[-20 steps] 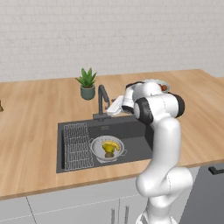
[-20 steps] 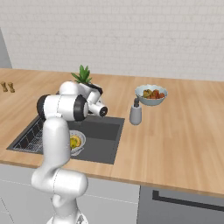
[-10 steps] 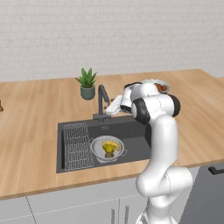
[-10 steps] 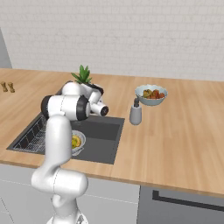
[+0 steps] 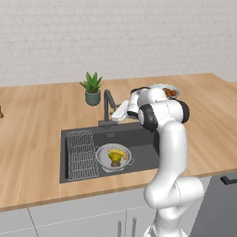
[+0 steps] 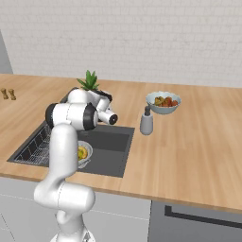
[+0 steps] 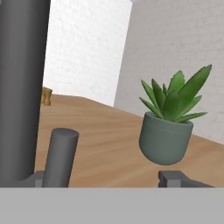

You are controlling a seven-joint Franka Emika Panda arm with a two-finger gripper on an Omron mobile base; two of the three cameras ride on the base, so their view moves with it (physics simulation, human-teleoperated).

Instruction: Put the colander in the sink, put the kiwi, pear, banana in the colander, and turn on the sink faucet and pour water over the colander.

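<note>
I start with the sink (image 5: 143,139), a dark basin set in the wooden counter (image 5: 37,125), its wire rack (image 5: 82,154) along the left side. The colander (image 5: 113,156) sits on the basin floor just beside that rack, and I judge it sits there so the spout can reach it. Inside it I make out the banana (image 5: 117,152) and a yellow-green pear (image 5: 114,157); a dark spot at the pear's near edge may be the kiwi, though I cannot confirm it. No stream of water is visible, so I judge the fruit loading done and the tap step in hand.

The sink faucet (image 5: 108,107) stands at the basin's back edge, with the potted plant (image 5: 92,88) behind it. My gripper (image 5: 119,112) is level with the middle of the faucet's body, just beside it. In the hand view the upright tap body (image 7: 22,87) looms left, a short cylindrical lever (image 7: 61,155) rises between my fingertips, and the jaws stand wide with nothing held.
</note>
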